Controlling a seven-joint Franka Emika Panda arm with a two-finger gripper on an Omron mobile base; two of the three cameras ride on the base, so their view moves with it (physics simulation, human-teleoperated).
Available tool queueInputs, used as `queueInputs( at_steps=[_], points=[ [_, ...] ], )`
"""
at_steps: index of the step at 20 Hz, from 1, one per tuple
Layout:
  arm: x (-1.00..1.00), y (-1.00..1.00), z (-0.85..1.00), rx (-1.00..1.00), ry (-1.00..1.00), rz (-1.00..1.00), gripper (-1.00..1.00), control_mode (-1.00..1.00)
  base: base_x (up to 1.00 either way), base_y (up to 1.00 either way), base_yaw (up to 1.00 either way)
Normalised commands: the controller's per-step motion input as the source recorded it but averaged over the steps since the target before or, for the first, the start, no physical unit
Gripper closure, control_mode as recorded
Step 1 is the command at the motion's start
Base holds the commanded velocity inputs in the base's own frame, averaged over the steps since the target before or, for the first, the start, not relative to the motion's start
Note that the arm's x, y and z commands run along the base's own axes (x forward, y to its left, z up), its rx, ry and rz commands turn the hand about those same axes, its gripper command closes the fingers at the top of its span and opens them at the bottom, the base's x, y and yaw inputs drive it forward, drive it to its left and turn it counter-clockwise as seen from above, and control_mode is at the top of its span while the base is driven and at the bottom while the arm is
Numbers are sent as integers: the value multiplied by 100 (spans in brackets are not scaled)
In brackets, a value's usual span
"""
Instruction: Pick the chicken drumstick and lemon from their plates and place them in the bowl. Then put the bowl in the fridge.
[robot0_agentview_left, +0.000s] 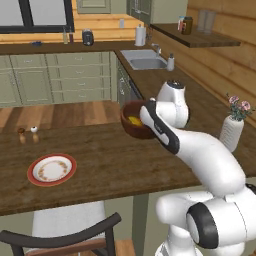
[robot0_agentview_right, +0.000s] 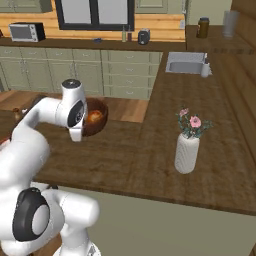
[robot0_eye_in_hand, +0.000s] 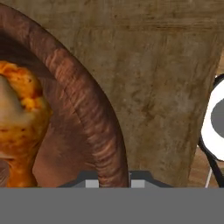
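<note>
a: where is the bowl (robot0_agentview_left: 134, 121)?

b: my gripper (robot0_eye_in_hand: 113, 180) is closed on its rim, above the counter (robot0_agentview_left: 100, 165). the chicken drumstick (robot0_eye_in_hand: 19, 127) lies inside, at nine o'clock.

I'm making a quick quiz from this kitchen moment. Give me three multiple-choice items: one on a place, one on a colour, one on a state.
1. Where is the drumstick?
A. in the bowl
B. on the red-rimmed plate
C. in the sink

2. What colour are the flowers in the vase?
A. blue
B. pink
C. white

3. How does the gripper stand to the bowl?
A. far above it
B. astride its rim
C. under it

Key: A, the hand view shows it inside the bowl; B, pink blooms; B, one fingertip shows on each side of the rim.
</note>
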Motion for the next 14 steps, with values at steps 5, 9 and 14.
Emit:
queueInputs(
  at_steps=[5,9,14],
  points=[
    [-87,-15,77,0,0,-35,100,-100,0,0,0],
    [-77,-1,71,0,-1,-5,100,-100,0,0,0],
    [-85,-16,50,0,-9,12,100,-100,0,0,0]
  ],
)
